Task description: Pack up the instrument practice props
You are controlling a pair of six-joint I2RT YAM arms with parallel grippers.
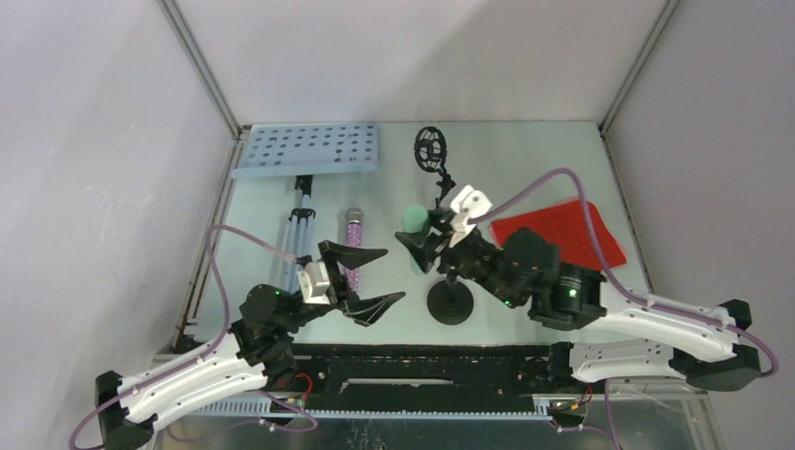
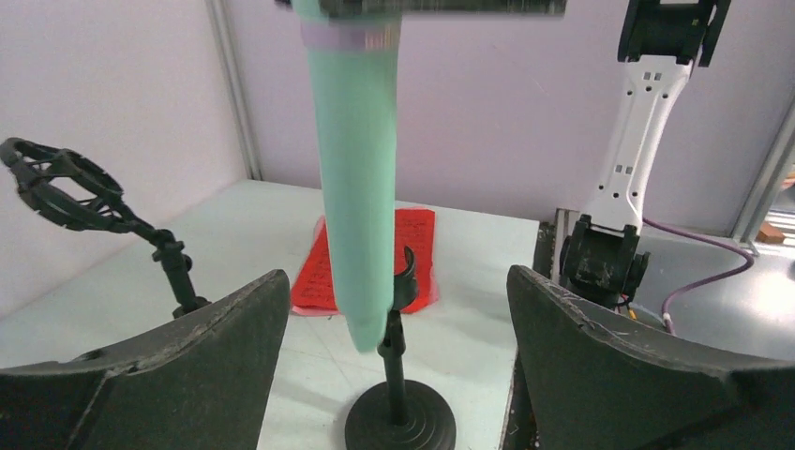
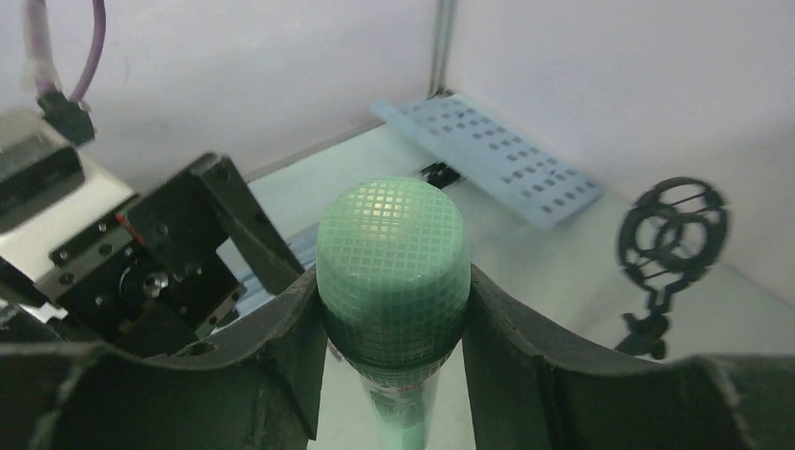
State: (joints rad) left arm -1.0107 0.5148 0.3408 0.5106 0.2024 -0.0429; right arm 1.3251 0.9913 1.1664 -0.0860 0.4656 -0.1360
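My right gripper is shut on the meshed head of the mint microphone, which hangs upright with its handle down. The handle's lower end hangs to the left of the clip of the black round-based mic mount, clear of it. My left gripper stands open to the left of that mount, holding nothing. The glittery purple microphone lies on the table next to the blue-grey tripod. The pale blue music desk lies at the back left. A red score sheet lies at the right.
A second black mic mount with a ring-shaped cradle stands at the back centre. Enclosure walls and metal posts border the table on three sides. The right arm's body hangs over the red sheet's near edge.
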